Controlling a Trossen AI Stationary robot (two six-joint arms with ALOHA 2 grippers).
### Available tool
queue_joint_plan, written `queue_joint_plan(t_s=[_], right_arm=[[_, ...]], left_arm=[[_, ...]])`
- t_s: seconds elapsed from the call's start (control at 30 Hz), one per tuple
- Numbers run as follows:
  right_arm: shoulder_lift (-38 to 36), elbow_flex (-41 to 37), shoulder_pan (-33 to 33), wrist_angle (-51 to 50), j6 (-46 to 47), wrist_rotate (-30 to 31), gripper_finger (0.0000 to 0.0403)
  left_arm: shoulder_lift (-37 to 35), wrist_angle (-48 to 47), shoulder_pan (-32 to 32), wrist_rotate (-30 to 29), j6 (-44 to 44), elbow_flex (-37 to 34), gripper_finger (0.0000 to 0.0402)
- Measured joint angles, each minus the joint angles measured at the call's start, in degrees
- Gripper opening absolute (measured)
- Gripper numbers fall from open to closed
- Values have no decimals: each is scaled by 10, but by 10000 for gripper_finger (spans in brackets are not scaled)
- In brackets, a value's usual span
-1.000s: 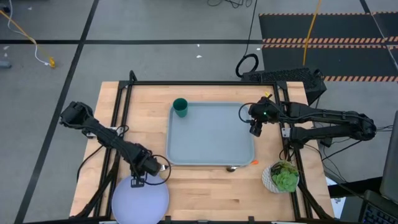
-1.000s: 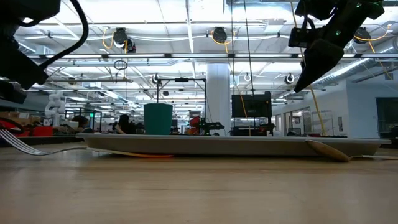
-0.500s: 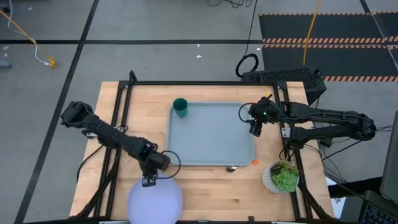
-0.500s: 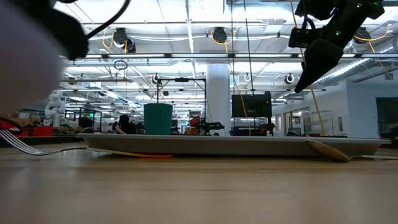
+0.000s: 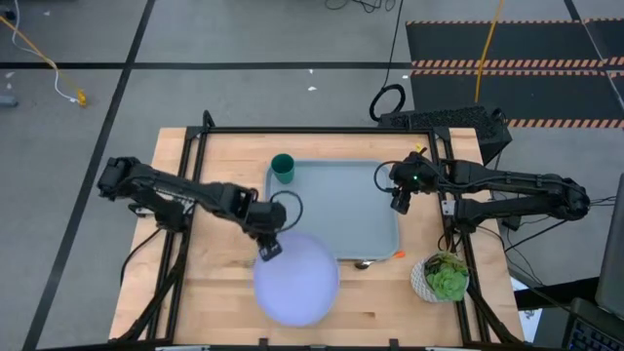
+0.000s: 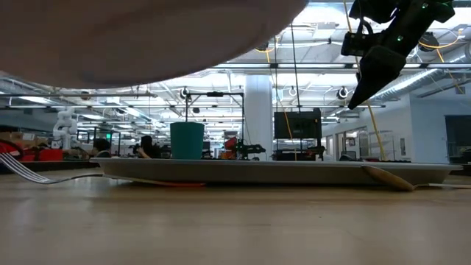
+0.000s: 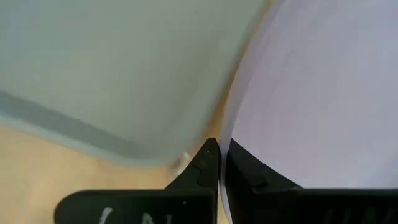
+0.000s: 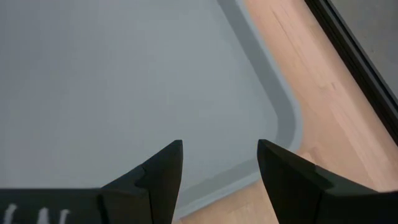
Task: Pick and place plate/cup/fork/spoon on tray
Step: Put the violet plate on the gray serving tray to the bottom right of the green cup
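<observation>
Overhead, left gripper [image 5: 266,250] clamping plate [image 5: 296,279] above wooden table [image 5: 214,185], right gripper [image 5: 400,202] spread empty over tray [image 5: 336,210]

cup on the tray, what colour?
Dark green. The cup stands in the tray's far left corner; the high view shows it best.

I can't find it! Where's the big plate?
The left gripper holds the plate up by its rim, over the tray's near-left corner in the high view.
</observation>
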Motion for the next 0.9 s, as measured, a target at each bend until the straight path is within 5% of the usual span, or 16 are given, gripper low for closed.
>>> queue_joint_plan(t_s=[0.5, 0.9], right_arm=[[0, 0, 0, 11, -11, 0, 199], [0, 0, 4, -5, -12, -1, 199]], left_arm=[[22, -92, 177, -42, 146, 114, 6], [238, -208, 187, -68, 317, 376, 6]])
